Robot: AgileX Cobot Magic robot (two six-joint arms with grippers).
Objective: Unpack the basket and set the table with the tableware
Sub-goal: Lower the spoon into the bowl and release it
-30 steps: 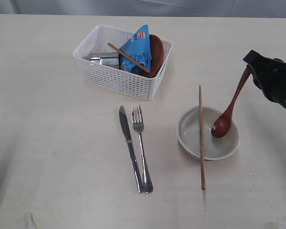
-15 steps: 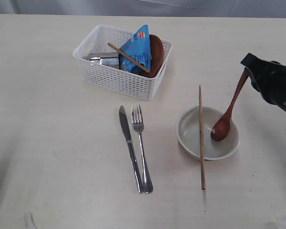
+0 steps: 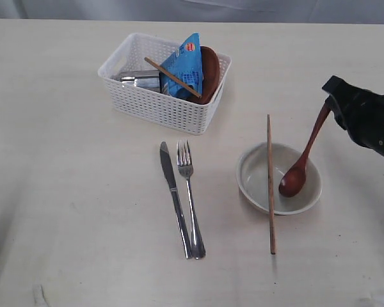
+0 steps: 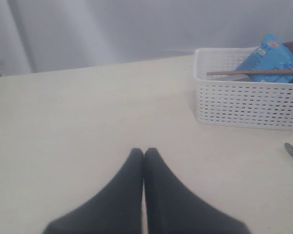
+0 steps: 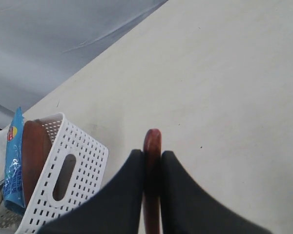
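My right gripper is shut on the handle of the reddish-brown wooden spoon. The spoon's head rests inside the cream bowl. One chopstick lies across the bowl's left side. The steel knife and fork lie side by side on the table. The white basket holds the other chopstick, the steel cup and the brown plate. My left gripper is shut and empty, out of the exterior view.
A blue snack packet stands in the basket against the plate. A grey wall or curtain runs along the table's far edge.
The right gripper has lowered slightly and the spoon's head has moved down and left inside the bowl. Nothing else has moved.
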